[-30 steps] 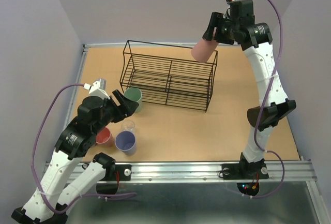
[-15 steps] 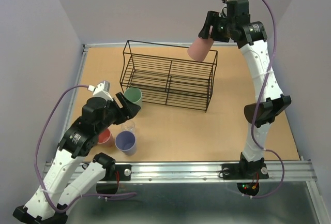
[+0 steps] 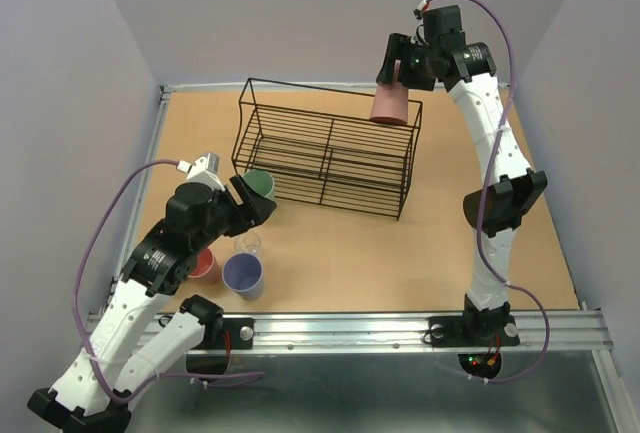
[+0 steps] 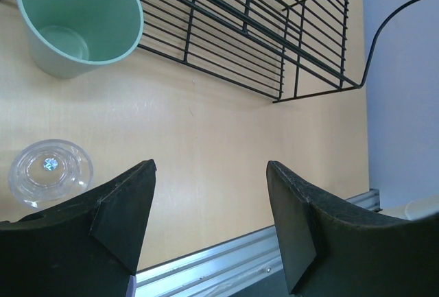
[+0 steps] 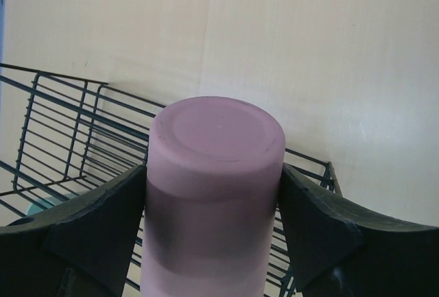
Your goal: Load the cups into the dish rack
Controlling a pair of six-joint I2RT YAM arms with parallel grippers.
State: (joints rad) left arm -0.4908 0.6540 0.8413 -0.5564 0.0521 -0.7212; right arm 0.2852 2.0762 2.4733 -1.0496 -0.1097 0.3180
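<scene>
- Letting go of a salmon-pink cup (image 5: 214, 194), the right gripper (image 3: 397, 69) is opening its fingers around it, base toward the wrist and mouth downward.
- That cup rests on the far right corner of the dish rack (image 3: 329, 143).
- It looks like light, stiff plastic. The smooth tapered walls may slip, so a mid-body hold suits it.
- The left gripper (image 4: 209, 197) is spread wide and empty above the table (image 3: 330, 243), near the green cup (image 4: 79, 22) and the clear cup (image 4: 49, 172).
- A purple cup (image 3: 243, 275) and a red cup (image 3: 203, 265) stand beside the left arm.

Robot lab: walled wooden table (image 3: 330, 253), aluminium mounting rail (image 3: 350, 325).
</scene>
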